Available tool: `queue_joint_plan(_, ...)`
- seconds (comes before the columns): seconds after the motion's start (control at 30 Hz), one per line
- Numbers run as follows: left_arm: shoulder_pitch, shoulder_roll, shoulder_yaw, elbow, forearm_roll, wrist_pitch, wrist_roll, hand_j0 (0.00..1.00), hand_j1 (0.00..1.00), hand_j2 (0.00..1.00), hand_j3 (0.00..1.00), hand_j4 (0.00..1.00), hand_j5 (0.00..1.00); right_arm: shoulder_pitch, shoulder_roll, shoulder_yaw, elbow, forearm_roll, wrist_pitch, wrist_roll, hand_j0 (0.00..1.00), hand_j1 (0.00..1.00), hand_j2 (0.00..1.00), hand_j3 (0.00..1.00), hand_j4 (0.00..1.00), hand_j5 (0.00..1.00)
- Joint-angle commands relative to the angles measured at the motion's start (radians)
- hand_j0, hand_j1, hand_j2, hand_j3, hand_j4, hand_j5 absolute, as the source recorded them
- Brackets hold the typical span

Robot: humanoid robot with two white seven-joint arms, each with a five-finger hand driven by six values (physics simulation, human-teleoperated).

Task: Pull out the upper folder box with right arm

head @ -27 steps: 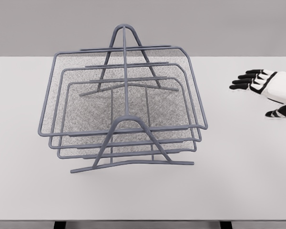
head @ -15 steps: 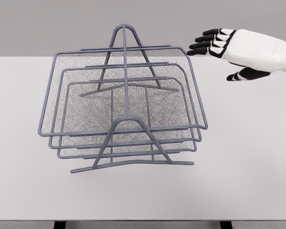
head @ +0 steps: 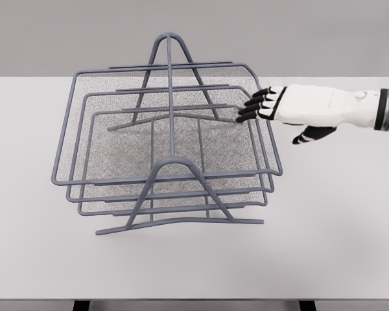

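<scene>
The top tray, highest of three in the rack, looks light, stiff wire mesh with a thin, slick rim, best hooked at that rim's right edge, where the right hand reaches, fingers extended, holding nothing.

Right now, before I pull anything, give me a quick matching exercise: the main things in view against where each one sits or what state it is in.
Things:
1. right hand
2. upper tray
3. wire rack frame
4. table

Places or states:
A. white surface carrying everything
B. peaked grey bars rising above the trays
C. fingers extended, tips at the tray's right rim
D. topmost mesh level, widest outline

Pairs: 1-C, 2-D, 3-B, 4-A
</scene>
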Motion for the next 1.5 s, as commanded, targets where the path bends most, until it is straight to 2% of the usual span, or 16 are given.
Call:
queue_joint_plan(0.0, 0.000, 0.000, 0.000, 0.000, 0.000, 0.000, 0.000, 1.00, 1.00, 1.00, 1.00, 1.00, 1.00, 0.000, -0.032, 0.013, -0.001, -0.002, 0.003, -0.001, 1.00, 1.00, 1.00, 1.00, 1.00, 1.00)
queue_joint_plan(0.23, 0.000, 0.000, 0.000, 0.000, 0.000, 0.000, 0.000, 1.00, 1.00, 1.00, 1.00, 1.00, 1.00, 0.000, -0.046, 0.078, -0.001, 0.028, 0.003, -0.001, 1.00, 1.00, 1.00, 1.00, 1.00, 1.00)
queue_joint_plan(0.67, 0.000, 0.000, 0.000, 0.000, 0.001, 0.000, 0.000, 1.00, 1.00, 1.00, 1.00, 1.00, 1.00, -0.002, -0.172, 0.062, -0.005, 0.015, 0.003, -0.001, 1.00, 1.00, 1.00, 1.00, 1.00, 1.00)
queue_joint_plan(0.93, 0.000, 0.000, 0.000, 0.000, 0.001, 0.000, 0.000, 1.00, 1.00, 1.00, 1.00, 1.00, 1.00, -0.003, -0.225, 0.061, -0.002, -0.011, 0.003, -0.001, 1.00, 1.00, 1.00, 1.00, 1.00, 1.00)
queue_joint_plan(1.1, 0.000, 0.000, 0.000, 0.000, 0.001, 0.000, 0.000, 1.00, 1.00, 1.00, 1.00, 1.00, 1.00, 0.000, -0.228, 0.039, -0.001, -0.011, 0.003, -0.001, 1.00, 1.00, 1.00, 1.00, 1.00, 1.00)
queue_joint_plan(1.23, 0.000, 0.000, 0.000, 0.000, 0.001, 0.000, 0.000, 1.00, 1.00, 1.00, 1.00, 1.00, 1.00, 0.000, -0.268, 0.032, -0.004, -0.031, 0.003, -0.001, 1.00, 1.00, 1.00, 1.00, 1.00, 1.00)
queue_joint_plan(1.47, 0.000, 0.000, 0.000, 0.000, 0.001, 0.000, 0.000, 1.00, 1.00, 1.00, 1.00, 1.00, 1.00, 0.006, -0.270, 0.035, -0.002, -0.025, 0.003, -0.001, 1.00, 1.00, 1.00, 1.00, 1.00, 1.00)
